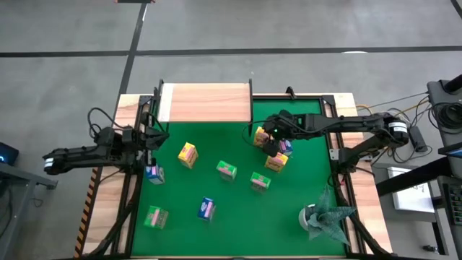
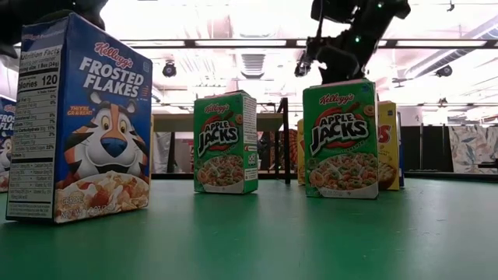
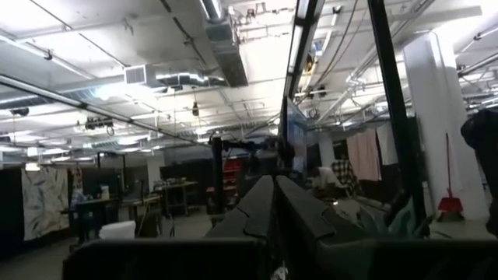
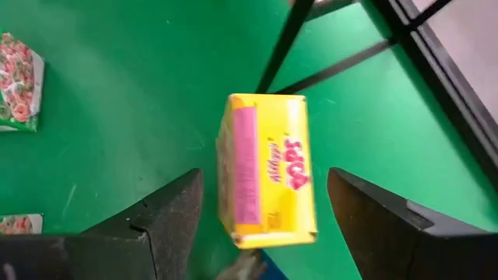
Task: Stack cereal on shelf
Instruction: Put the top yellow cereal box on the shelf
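Several small cereal boxes, blue, yellow and green, stand scattered on the green mat (image 1: 303, 115). The wooden shelf (image 1: 206, 102) stands at the mat's far edge. My right gripper (image 1: 268, 139) hangs open over a yellow box (image 4: 268, 179) near the shelf's right post. Its fingers (image 4: 175, 210) stand on either side of the box, slanting down, without touching it. A blue box (image 1: 283, 146) and another yellow box (image 1: 276, 162) stand just beside it. My left gripper (image 3: 274, 202) is shut on nothing at the mat's left edge, pointing up into the room.
A grey-green plant in a white pot sits at the mat's near right corner. Toward the near side stand a blue Frosted Flakes box (image 2: 85, 117) and two green Apple Jacks boxes (image 2: 226, 140). Black frame bars edge the mat (image 1: 336, 155). The shelf's thin black post (image 4: 288, 39) rises just beyond the yellow box.
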You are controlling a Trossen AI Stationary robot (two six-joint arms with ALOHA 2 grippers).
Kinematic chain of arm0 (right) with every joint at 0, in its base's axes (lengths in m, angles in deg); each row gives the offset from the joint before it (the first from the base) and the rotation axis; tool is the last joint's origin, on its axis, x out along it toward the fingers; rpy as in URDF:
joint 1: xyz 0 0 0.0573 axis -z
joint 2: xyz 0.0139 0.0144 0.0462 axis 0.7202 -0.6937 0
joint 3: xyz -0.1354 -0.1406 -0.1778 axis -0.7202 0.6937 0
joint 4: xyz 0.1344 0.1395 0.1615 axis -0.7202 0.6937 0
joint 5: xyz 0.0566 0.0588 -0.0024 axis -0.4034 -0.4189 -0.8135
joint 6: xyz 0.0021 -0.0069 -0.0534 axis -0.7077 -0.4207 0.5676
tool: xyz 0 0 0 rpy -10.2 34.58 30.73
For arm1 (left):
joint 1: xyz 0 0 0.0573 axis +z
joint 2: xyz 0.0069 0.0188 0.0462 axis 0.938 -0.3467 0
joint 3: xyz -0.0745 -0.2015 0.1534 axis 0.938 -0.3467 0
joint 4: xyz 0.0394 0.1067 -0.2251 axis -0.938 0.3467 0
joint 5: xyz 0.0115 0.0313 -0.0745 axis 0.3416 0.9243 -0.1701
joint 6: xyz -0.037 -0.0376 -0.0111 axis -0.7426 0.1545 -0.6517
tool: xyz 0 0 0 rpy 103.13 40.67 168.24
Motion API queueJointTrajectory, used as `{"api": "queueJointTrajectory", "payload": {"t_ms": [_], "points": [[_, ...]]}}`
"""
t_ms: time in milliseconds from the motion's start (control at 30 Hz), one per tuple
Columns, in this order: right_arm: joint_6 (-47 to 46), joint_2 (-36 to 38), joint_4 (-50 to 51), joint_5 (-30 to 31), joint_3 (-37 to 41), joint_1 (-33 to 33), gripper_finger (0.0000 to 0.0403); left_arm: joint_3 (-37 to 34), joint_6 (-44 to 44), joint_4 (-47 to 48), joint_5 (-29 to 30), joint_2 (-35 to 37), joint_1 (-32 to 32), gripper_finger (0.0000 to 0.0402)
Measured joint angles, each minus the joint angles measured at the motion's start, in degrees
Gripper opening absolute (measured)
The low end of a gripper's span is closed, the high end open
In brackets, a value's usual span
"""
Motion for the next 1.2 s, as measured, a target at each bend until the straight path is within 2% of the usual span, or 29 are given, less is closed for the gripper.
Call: {"api": "queueJointTrajectory", "payload": {"t_ms": [233, 567, 767, 933, 1200], "points": [[1.10, -2.38, -4.44, 0.70, 2.23, 0.51, 0.0258, 1.48, 0.01, 0.26, 0.04, 0.00, 0.00, 0.0000], [2.69, -2.37, -2.14, -0.04, -1.64, 0.60, 0.0227, 1.72, 0.62, 0.26, 0.09, -0.04, 0.00, 0.0000], [4.09, -2.32, 0.49, 0.14, -3.52, 0.84, 0.0245, 1.72, 1.51, 0.14, 0.11, -0.04, 0.00, 0.0000], [4.58, -2.41, 0.94, 0.18, -1.84, 1.44, 0.0262, 1.72, 1.67, -1.58, 0.15, -0.11, 0.00, 0.0000], [5.67, -2.71, 0.37, 0.16, 0.47, 1.63, 0.0256, 1.70, 2.83, -4.53, 0.17, -0.11, 0.00, 0.0000]]}}
